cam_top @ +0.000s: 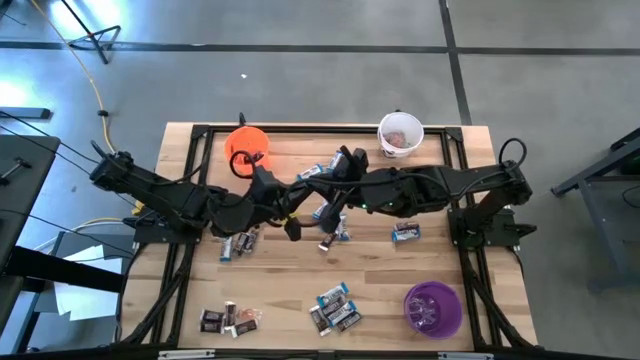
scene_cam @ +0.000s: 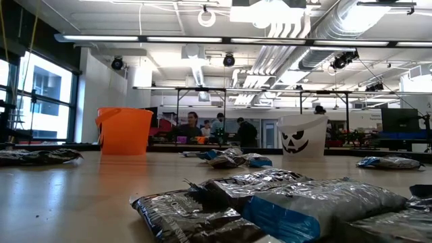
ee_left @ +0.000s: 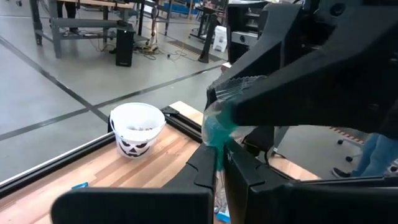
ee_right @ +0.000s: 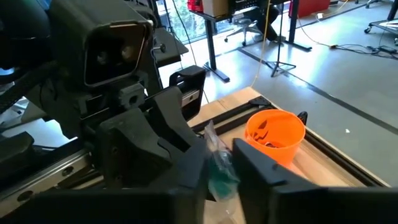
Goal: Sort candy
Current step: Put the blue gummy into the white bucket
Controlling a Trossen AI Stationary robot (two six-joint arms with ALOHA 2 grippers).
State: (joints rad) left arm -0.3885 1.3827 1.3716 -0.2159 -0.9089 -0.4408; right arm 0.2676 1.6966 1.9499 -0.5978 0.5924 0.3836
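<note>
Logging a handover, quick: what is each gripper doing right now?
Left gripper: shut on the teal candy.
Right gripper: closing around the same teal candy, above mid-table; a firm grip cannot be told.

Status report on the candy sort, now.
Left tool shut on a teal crinkly wrapped candy, above mid-table. Right tool nose to nose with it at the same candy. Orange plastic bucket and white jack-o'-lantern bucket stand clear.
</note>
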